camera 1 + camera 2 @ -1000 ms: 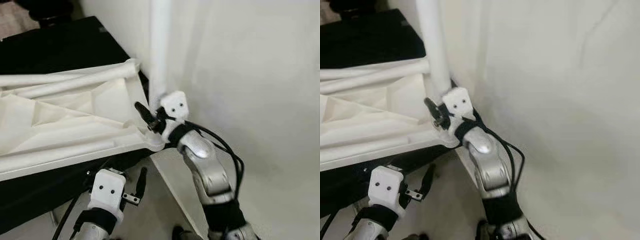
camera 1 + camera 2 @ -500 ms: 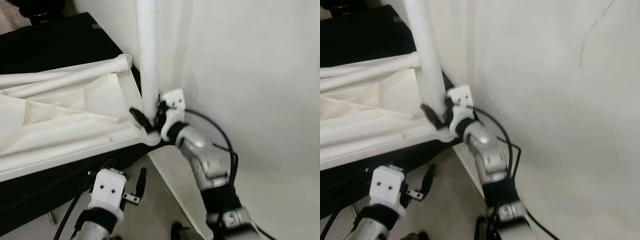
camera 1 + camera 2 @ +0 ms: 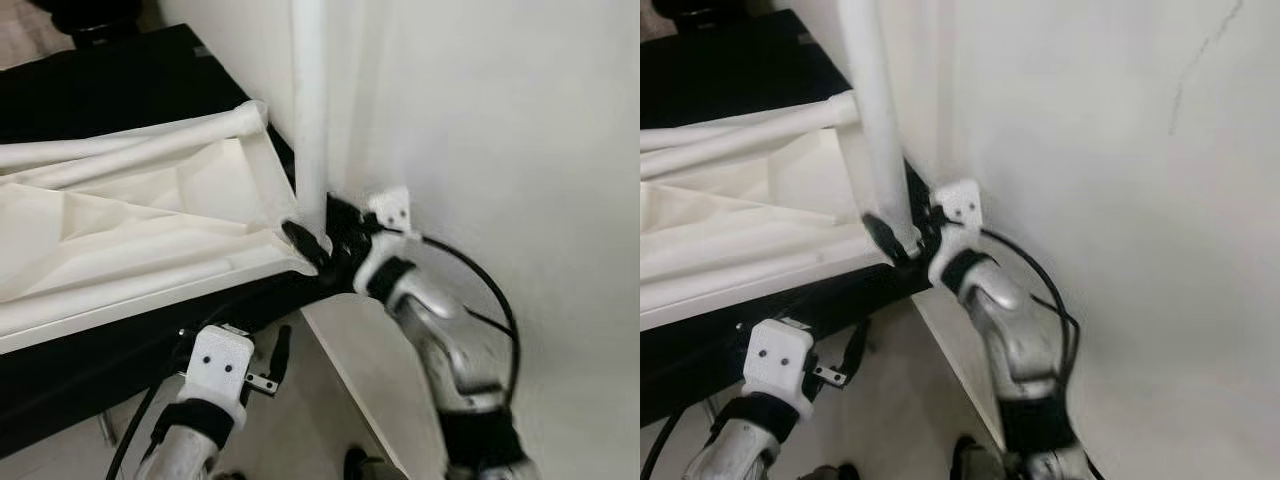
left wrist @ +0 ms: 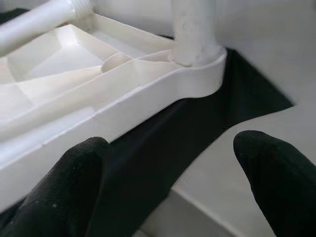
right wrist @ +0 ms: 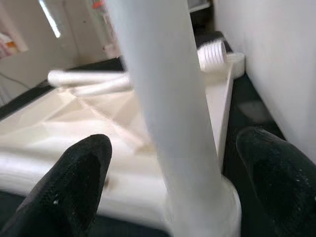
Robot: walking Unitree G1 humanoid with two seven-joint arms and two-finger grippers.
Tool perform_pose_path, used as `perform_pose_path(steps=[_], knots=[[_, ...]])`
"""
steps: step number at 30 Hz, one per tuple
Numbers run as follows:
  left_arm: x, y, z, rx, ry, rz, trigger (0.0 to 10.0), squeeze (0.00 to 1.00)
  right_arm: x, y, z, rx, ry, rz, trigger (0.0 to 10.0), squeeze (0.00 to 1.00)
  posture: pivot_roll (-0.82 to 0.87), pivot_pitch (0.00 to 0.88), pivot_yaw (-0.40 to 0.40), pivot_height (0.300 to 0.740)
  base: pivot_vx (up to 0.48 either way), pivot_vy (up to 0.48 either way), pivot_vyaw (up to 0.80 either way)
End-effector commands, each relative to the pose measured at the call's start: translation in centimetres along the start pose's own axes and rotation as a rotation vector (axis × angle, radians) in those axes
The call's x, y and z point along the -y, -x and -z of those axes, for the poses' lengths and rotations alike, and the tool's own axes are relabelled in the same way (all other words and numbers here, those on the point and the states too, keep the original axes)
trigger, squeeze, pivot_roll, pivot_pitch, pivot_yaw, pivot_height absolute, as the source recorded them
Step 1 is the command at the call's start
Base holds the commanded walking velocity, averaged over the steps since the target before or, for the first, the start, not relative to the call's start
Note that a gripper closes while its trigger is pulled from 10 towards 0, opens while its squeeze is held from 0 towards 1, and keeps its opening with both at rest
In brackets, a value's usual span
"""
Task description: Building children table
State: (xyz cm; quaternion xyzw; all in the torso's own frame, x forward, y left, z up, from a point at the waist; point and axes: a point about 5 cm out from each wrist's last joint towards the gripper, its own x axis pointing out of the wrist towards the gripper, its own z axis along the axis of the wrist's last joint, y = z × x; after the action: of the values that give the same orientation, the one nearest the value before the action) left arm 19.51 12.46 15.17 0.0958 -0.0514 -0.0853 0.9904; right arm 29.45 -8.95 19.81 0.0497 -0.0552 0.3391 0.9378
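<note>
White table leg (image 3: 308, 110) stands at the tabletop (image 3: 130, 240) corner, wall-tight, between the open right claw (image 3: 318, 232); left claw (image 3: 268, 365) open below.

The right gripper (image 3: 318, 236) reaches forward with its jaws parted; the left gripper (image 3: 272, 362) hangs low, jaws apart.

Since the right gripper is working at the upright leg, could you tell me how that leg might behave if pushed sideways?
The leg looks like stiff, smooth plastic, so it probably won't bend, though fingers could slip on it. It stands tall in the tabletop's corner socket, so a sideways push may lever it over.
</note>
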Motion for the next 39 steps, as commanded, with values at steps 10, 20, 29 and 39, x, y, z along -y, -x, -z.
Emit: perform_pose_path(steps=[10, 20, 29, 39], knots=[[-1.5, -0.6, 1.1, -0.044, -0.067, -0.051, 10.0, 0.0, 0.0, 3.8, 3.0, -0.111, 0.041, 0.09, 10.0, 0.84, -0.1, 0.143, 0.009, 0.74, 0.0, 0.0, 0.0], [-3.0, -1.1, 2.2, -0.107, -0.116, -0.164, 10.0, 0.0, 2.7, 3.2, 3.5, -0.131, 0.091, 0.269, 10.0, 0.0, -0.08, 0.105, 0.018, 0.74, 0.0, 0.336, 0.0], [-3.3, -0.5, 2.4, -0.124, -0.157, -0.211, 10.0, 0.0, 3.2, 2.7, 3.7, -0.126, 0.082, 0.297, 10.0, 0.0, -0.07, 0.095, 0.025, 0.74, 0.0, 0.48, 0.0], [-3.5, -1.1, 2.6, -0.12, -0.172, -0.207, 10.0, 0.0, 3.5, 1.7, 4.1, -0.114, 0.068, 0.307, 10.0, 0.0, -0.07, 0.074, 0.031, 0.74, 0.0, 0.48, 0.0]])
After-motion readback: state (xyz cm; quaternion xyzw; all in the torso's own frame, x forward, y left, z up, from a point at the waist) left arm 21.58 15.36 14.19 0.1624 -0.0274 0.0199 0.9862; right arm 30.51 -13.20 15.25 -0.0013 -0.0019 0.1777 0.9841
